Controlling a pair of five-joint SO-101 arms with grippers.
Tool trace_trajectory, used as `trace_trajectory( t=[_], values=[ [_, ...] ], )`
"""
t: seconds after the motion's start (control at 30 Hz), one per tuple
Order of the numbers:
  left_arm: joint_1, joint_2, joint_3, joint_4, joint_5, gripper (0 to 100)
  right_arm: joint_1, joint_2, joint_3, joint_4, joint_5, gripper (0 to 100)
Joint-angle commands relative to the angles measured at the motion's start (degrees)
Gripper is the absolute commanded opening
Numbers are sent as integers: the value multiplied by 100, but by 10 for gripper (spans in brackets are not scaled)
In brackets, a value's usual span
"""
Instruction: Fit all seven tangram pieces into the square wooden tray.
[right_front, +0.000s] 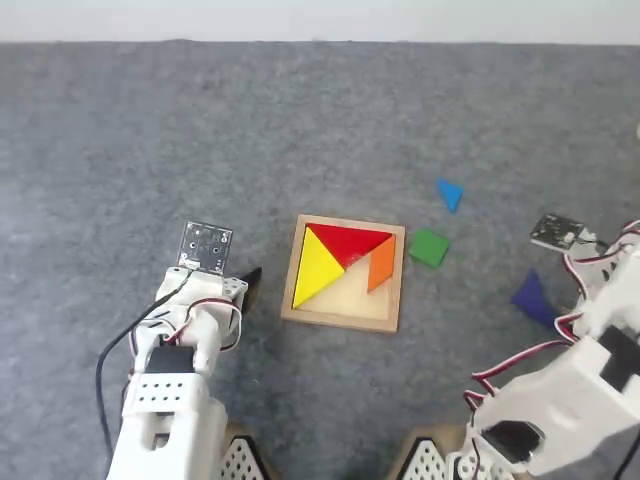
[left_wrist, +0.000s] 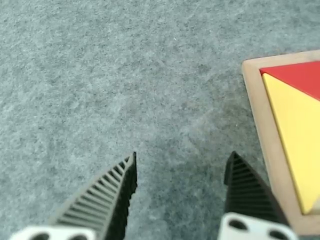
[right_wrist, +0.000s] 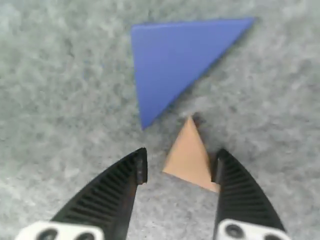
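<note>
In the high view the half-filled tray (right_front: 340, 320) sits mid-table and the blue triangle (right_front: 530, 295) lies nearer the right arm (right_front: 590, 370); in the left wrist view the left gripper (left_wrist: 183, 155) stands open over carpet (left_wrist: 100, 75) beside the tray; in the right wrist view the right gripper (right_wrist: 181, 152), open, has between its jaws a tan triangle (right_wrist: 190, 157) whose tip points away toward the blue triangle.

The grey table covering (right_front: 150, 130) is rough, fuzzy cloth; the tray (right_front: 340, 321) is pale smooth wood; the blue triangle (right_wrist: 175, 60) looks matt.
</note>
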Motion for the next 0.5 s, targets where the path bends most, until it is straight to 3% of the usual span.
trace_trajectory(
  t=[0.0,0.37,0.47],
  values=[
    [-18,-105,-31,-132,-53,280,66,-391,123,-523,114,220],
    [-18,-105,-31,-132,-53,280,418,-391,554,-945,1213,222],
    [-18,-105,-31,-132,-53,280,418,-391,607,-971,1204,220]
  ],
)
